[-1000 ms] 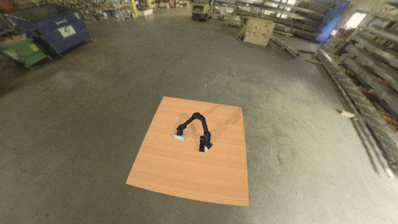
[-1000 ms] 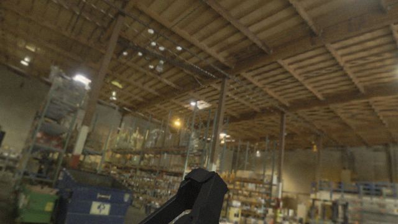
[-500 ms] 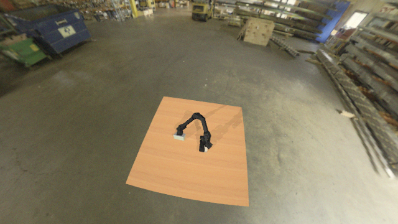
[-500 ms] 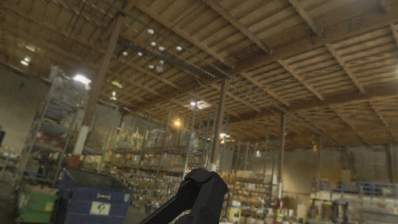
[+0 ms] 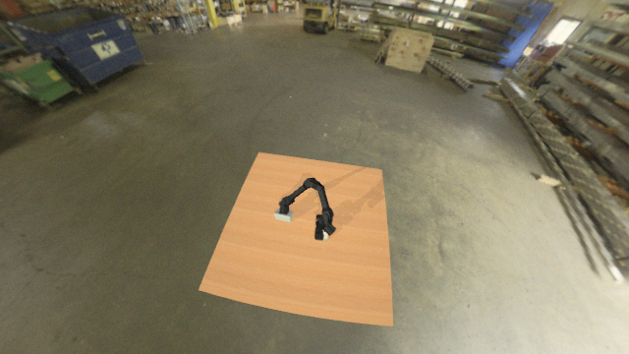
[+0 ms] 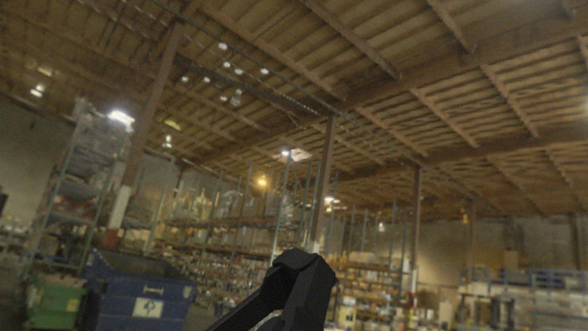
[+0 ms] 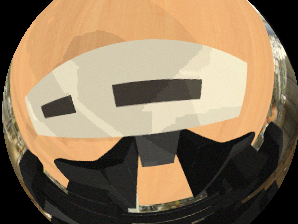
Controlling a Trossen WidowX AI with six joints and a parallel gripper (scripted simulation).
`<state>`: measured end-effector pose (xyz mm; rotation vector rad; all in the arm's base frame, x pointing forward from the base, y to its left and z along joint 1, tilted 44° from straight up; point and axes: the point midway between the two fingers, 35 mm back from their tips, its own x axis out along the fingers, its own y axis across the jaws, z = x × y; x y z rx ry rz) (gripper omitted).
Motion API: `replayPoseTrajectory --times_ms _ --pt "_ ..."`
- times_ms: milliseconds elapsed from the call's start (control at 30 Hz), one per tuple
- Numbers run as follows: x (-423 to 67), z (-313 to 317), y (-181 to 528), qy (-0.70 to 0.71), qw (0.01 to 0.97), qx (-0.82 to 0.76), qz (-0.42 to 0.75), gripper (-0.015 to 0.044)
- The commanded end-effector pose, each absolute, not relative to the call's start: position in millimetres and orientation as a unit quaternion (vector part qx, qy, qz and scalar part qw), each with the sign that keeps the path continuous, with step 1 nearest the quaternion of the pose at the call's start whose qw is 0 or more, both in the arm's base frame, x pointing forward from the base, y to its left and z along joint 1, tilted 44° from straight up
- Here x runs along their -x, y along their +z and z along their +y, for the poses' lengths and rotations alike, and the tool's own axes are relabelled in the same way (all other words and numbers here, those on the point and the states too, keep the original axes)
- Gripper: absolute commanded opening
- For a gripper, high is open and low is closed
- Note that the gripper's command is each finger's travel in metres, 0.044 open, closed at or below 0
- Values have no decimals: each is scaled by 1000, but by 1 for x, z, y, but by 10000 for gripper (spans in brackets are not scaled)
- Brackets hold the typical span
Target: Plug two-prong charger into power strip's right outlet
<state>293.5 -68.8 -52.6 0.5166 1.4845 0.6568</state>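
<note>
Cream power strip (image 7: 143, 92) below gripper (image 7: 158, 163) — clamped on dark charger (image 7: 158, 151); wooden table (image 5: 305, 275)

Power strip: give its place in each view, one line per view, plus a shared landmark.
Top: power strip, small pale block on the wooden board, left of the arm's base.
Exterior: not in it; only an arm link against the ceiling.
Wrist: pale body with dark slots, upper middle, above the pincer.
Shared landmark: wooden board.
</note>
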Motion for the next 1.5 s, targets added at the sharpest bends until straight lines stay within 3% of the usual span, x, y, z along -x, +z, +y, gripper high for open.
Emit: replayPoseTrajectory --times_ms 0,933,1467 --pt "-301 -71 -49 291 669 -227 646 0" --pt "-294 -69 -53 290 658 -227 657 0" --pt "-294 -69 -53 290 658 -227 657 420"
